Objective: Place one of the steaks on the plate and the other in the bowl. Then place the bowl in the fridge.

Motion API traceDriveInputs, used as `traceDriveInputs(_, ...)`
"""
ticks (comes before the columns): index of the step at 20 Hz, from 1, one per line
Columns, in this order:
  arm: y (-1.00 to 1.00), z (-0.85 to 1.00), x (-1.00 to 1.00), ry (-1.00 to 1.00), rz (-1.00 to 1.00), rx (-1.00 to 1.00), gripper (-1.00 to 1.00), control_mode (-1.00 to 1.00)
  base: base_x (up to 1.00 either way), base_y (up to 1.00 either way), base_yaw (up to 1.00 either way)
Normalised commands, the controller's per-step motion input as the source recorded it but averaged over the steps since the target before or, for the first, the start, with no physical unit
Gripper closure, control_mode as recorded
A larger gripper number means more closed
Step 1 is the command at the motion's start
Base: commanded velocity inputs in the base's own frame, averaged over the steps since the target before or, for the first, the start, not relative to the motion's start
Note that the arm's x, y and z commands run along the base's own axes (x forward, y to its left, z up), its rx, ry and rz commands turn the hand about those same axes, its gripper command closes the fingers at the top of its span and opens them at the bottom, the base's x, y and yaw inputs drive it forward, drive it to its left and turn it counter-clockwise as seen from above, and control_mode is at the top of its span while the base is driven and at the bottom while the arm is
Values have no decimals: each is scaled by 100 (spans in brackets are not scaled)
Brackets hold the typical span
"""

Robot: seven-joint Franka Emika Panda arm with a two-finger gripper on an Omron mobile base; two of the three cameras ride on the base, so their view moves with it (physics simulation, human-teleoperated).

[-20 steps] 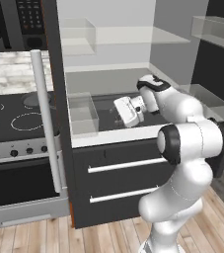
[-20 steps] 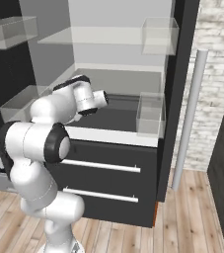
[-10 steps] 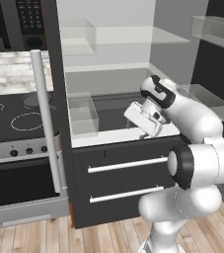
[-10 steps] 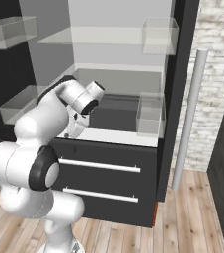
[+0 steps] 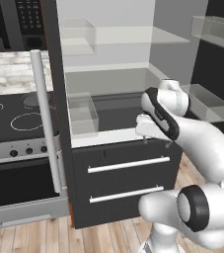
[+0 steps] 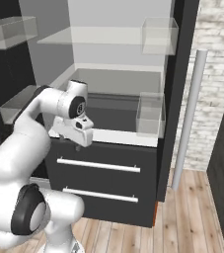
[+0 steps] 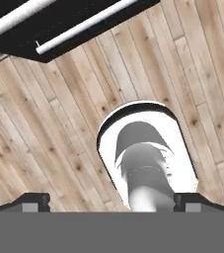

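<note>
The fridge (image 5: 128, 183) stands open in front of me, with clear shelves above and two dark drawers with silver bar handles (image 6: 98, 165) below. My gripper (image 5: 155, 142) hangs just in front of the lower shelf's front edge and points down at the floor, above the drawers. From the right base view the gripper (image 6: 78, 146) sits at the shelf's left end. In the hand view the fingertips (image 7: 32, 200) stand far apart with nothing between them, over wooden floor and the fridge drawers (image 7: 59, 24). The steaks, the plate and the bowl are out of view.
A clear bin (image 5: 81, 113) sits at the shelf's left, and another clear bin (image 6: 150, 113) shows at its right. Door bins (image 5: 209, 101) hang on the open right door. A stove (image 5: 15, 123) and a long silver door handle (image 5: 44, 118) stand left. Wooden floor (image 6: 192, 217) lies below.
The arm has drawn back out of the fridge compartment and the hand has turned from facing inward to pointing down in front of the shelf edge. The jaws stayed open.
</note>
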Motion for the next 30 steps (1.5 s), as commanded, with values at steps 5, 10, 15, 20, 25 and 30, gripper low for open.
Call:
traceDriveInputs(5, -1, 0, -68, -5, 40, -16, -100, -100, 0, 0, 0)
traceDriveInputs(10, 0, -1, -19, 0, 25, -14, -100, -100, 0, 0, 0)
traceDriveInputs(15, 0, -11, 5, 1, 16, 3, -100, -100, 0, 0, 0)
traceDriveInputs(20, 2, -15, 0, -9, 0, 7, -100, -100, 0, 0, 0)
traceDriveInputs(25, 44, -27, -10, -2, 0, 4, -100, -100, 0, 0, 0)
traceDriveInputs(30, 31, -13, -11, 0, 0, 1, -100, 100, -18, 55, 0)
